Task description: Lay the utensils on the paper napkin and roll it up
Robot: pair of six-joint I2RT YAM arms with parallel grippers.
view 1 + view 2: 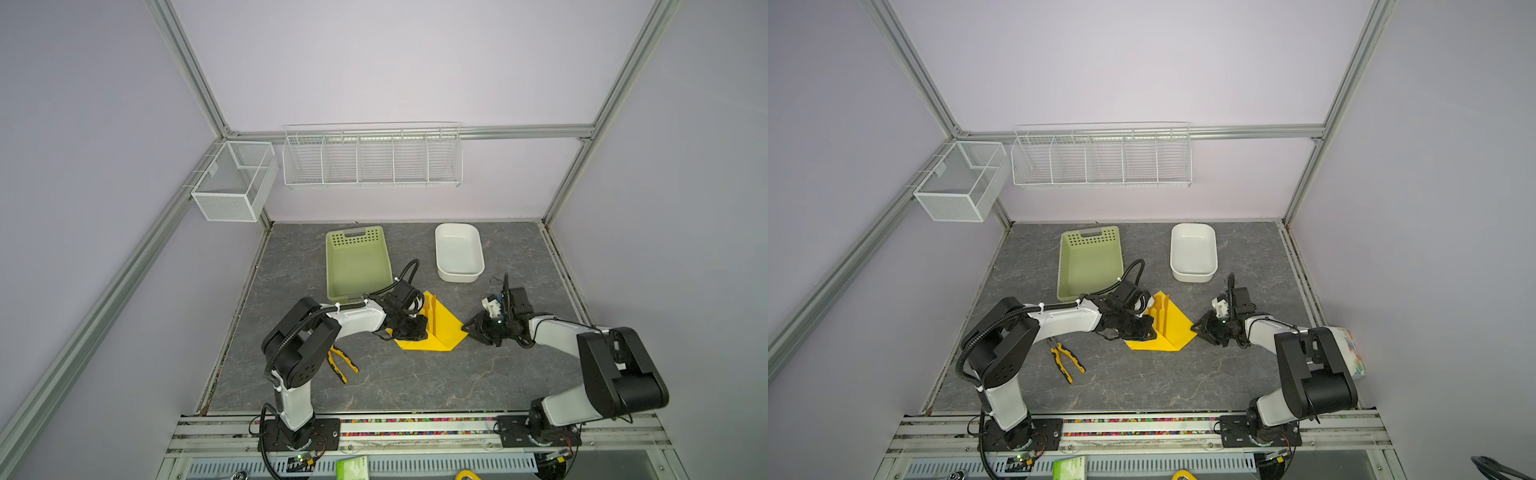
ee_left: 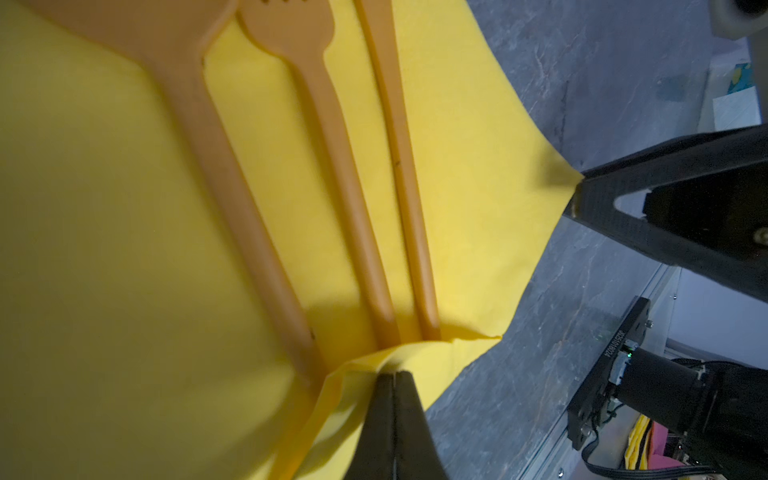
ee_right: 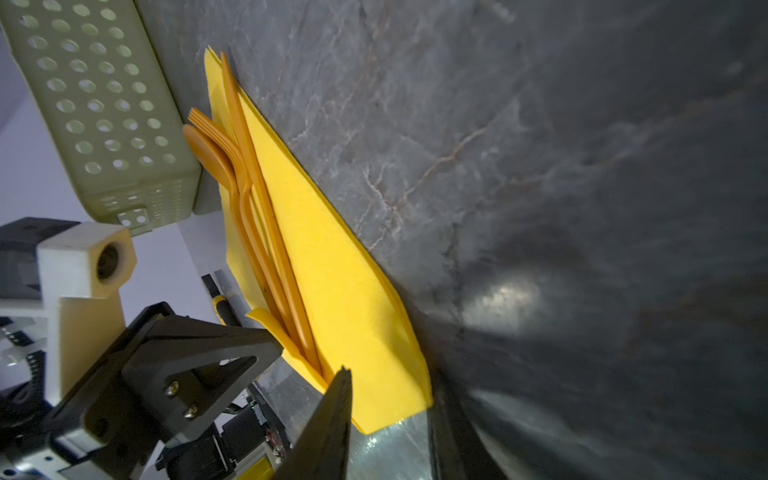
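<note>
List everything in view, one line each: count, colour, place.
yellow square paper napkin: one, yellow, table centre, partly folded
orange plastic utensils: three, orange, side by side on the napkin
pale green perforated plastic basket: one, green, behind the napkin, leftward
white rectangular dish: one, white, back right
yellow-and-black-handled pliers: one, front left, by the left arm
white wire rack: one, back wall
white mesh box: one, left wall
grey marbled table: one, beneath everything
left gripper: black, shut on the napkin's edge
right gripper: black, open around the napkin's corner
</note>
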